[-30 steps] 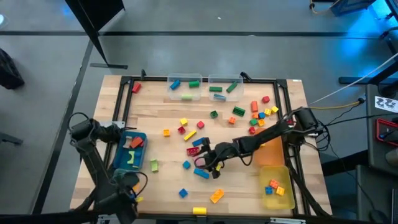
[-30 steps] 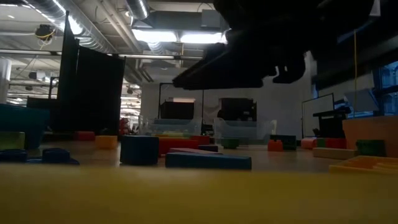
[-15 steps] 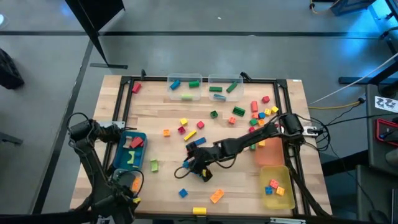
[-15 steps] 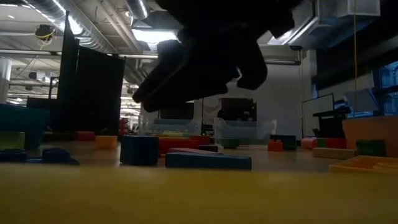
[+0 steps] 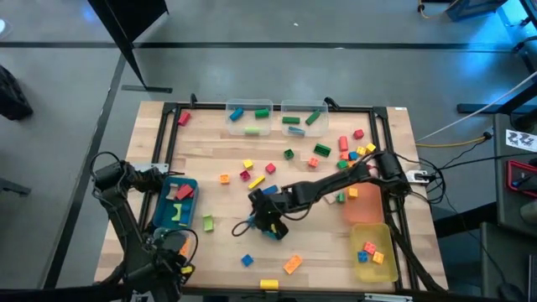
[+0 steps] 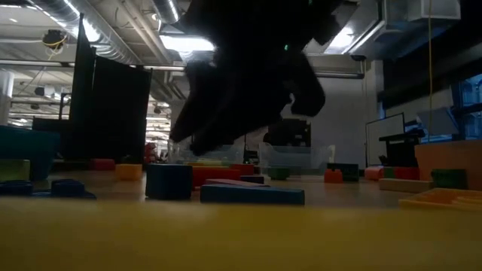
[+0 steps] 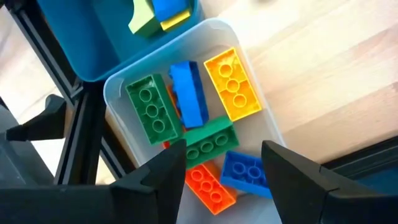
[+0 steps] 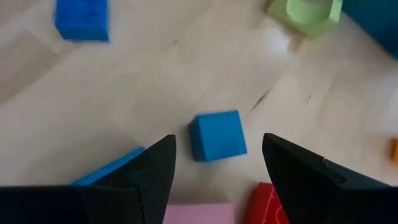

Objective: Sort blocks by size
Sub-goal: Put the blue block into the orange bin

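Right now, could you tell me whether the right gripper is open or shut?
Open: the right gripper shows a clear gap between its fingers above a small blue block.

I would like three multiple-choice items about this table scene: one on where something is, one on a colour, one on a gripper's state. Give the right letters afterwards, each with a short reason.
1. Where is the left gripper?
A. over the clear bin of bricks
B. over the middle of the table
C. over the yellow bin

2. What colour is the small cube between the right gripper's fingers in its wrist view?
A. red
B. blue
C. green

3. How are the right gripper's fingers?
A. shut on the cube
B. shut with nothing in them
C. open, apart from the cube

Answers:
1. A: the left wrist view shows the clear bin below it, with green, blue, yellow and orange bricks inside.
2. B: the cube on the wood is plainly blue.
3. C: both fingers stand wide, with bare table on either side of the cube.
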You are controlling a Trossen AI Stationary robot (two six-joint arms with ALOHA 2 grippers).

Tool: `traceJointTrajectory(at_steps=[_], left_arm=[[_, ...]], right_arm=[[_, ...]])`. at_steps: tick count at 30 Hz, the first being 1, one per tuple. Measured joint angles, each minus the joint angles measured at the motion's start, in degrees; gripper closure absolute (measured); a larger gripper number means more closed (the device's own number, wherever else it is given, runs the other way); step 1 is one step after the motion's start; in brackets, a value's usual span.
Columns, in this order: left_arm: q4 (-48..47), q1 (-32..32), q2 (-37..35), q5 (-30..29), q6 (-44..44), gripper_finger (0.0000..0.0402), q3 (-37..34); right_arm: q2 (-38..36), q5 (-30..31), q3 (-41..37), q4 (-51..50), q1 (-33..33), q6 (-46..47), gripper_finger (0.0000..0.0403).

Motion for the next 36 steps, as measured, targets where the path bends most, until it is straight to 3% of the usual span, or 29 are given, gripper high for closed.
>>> traceJointTrajectory(at_steps=[19, 23, 28, 36], left_arm=[[0.34, 0.15, 0.0, -1.62, 0.05, 0.0208, -0.02], [0.33, 0.29, 0.0, -2.42, 0.83, 0.0208, -0.04], [0.3, 0.44, 0.0, -3.99, 1.4, 0.0208, -0.04], [0.28, 1.17, 0.0, -11.47, 4.74, 0.0208, -0.04]], right_arm=[[5.63, -1.67, 0.03, 6.45, -1.27, 0.3, 0.0163], [5.63, -1.69, 0.01, 4.87, -1.27, 0.51, 0.0191], [5.63, -2.11, -0.01, 5.61, -1.23, 0.63, 0.0263], [5.21, -2.11, -0.02, 5.06, -1.12, 2.4, 0.0268]])
